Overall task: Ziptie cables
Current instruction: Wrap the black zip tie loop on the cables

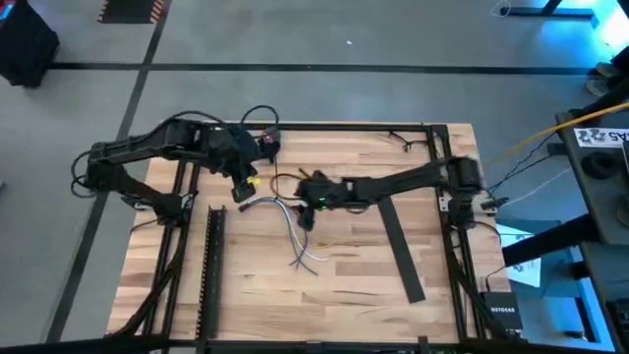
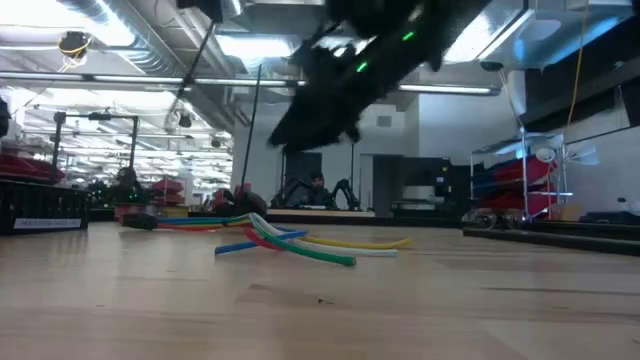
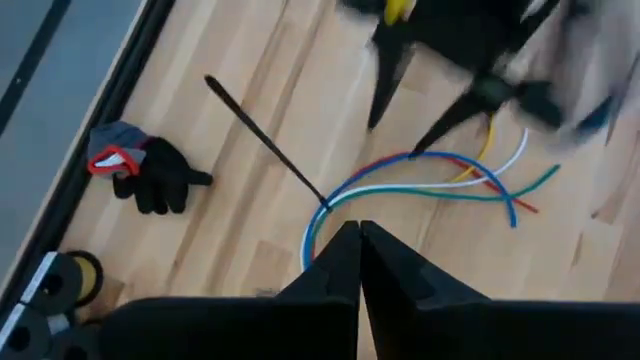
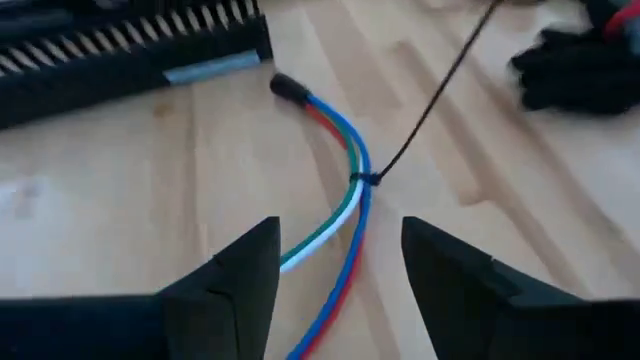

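The cables [image 1: 300, 228] lay fanned near the middle of the tabletop [image 1: 344, 285], a thin dark zip tie [image 4: 372, 178] already cinched around them, its long tail sticking out. The right pincer [image 4: 340, 262] hovered just above the bundle with its fingers spread wide, holding nothing. The left pincer [image 3: 358, 245] hung over the cables' far end, fingers pressed together and empty. A black glove [image 3: 150, 175] lay near the tabletop's far left edge.
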